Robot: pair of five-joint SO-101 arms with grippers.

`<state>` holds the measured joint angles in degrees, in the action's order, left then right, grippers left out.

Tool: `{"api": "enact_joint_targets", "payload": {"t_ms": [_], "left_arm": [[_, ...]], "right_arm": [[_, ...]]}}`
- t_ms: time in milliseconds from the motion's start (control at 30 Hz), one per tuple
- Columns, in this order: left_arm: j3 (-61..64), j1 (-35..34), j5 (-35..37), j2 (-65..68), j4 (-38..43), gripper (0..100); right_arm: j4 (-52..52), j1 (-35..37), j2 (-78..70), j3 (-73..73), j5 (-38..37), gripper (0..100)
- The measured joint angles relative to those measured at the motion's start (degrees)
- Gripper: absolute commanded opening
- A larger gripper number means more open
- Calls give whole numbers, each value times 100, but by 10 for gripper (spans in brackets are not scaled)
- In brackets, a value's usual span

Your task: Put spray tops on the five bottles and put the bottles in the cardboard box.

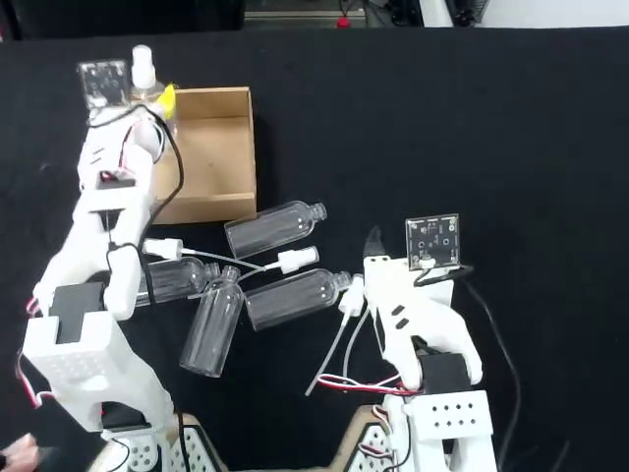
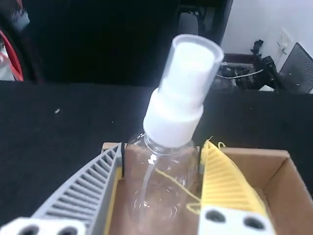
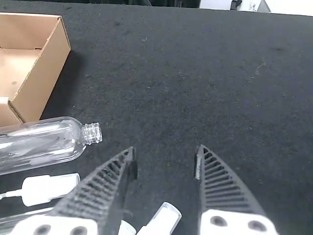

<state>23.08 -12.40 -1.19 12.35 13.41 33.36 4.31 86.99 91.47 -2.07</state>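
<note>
The left claw (image 2: 161, 156), grasping the capped bottle (image 2: 178, 98) at the cardboard box (image 2: 274, 166) corner, should lower it fully inside before opening; the right claw (image 3: 164, 161) is released.

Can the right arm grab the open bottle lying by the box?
Probably yes: the right gripper is empty, jaws open, and bare mat lies between it and the bottle.

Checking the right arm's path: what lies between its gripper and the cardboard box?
An uncapped bottle on its side, shown in the high and right wrist views.
</note>
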Motion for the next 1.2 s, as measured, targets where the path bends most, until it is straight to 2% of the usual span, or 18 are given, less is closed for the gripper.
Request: {"api": "enact_joint_targets", "payload": {"t_ms": [100, 433, 1200], "left_arm": [[-255, 0, 123, 0, -255, 227], [-677, -114, 0, 334, -273, 228], [-747, -299, -44, 475, -273, 228]], "right_arm": [[0, 0, 0, 0, 0, 191], [0, 0, 0, 0, 0, 191], [0, 0, 0, 0, 0, 191]]}}
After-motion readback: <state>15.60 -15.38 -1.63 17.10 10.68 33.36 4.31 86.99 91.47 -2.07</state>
